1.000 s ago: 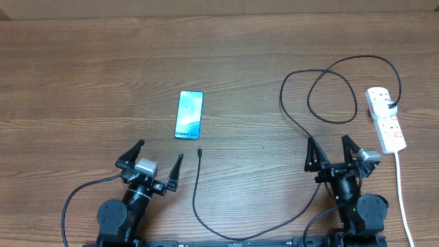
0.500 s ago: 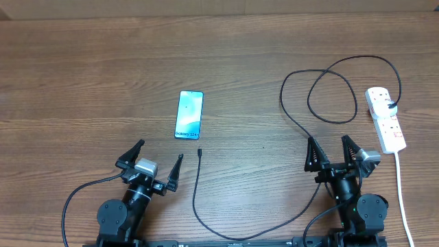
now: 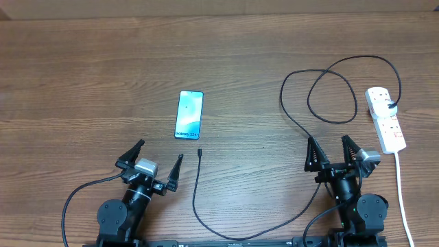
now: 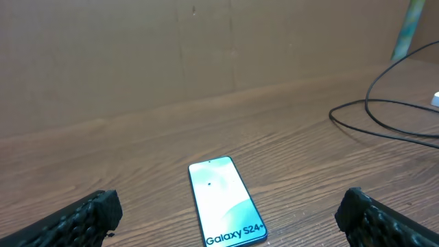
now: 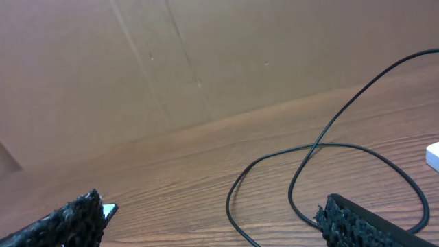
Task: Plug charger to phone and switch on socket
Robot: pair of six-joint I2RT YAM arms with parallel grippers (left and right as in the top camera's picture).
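Progress: nothing done yet, I judge; plugging in and switching on both remain.
Galaxy S24 phone [image 3: 189,114]: flat on the table, screen lit.
charger plug tip [image 3: 199,152]: loose, near the phone's 5 o'clock, not inserted.
power strip [image 3: 385,120]: at the right gripper's 1 o'clock; switch state unreadable.
left gripper [image 3: 160,151]: jaws spread, empty.
right gripper [image 3: 328,139]: jaws spread, empty.

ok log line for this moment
left gripper: open, empty | right gripper: open, empty | charger: plug tip loose, not in Galaxy S24+ phone | power strip: untouched
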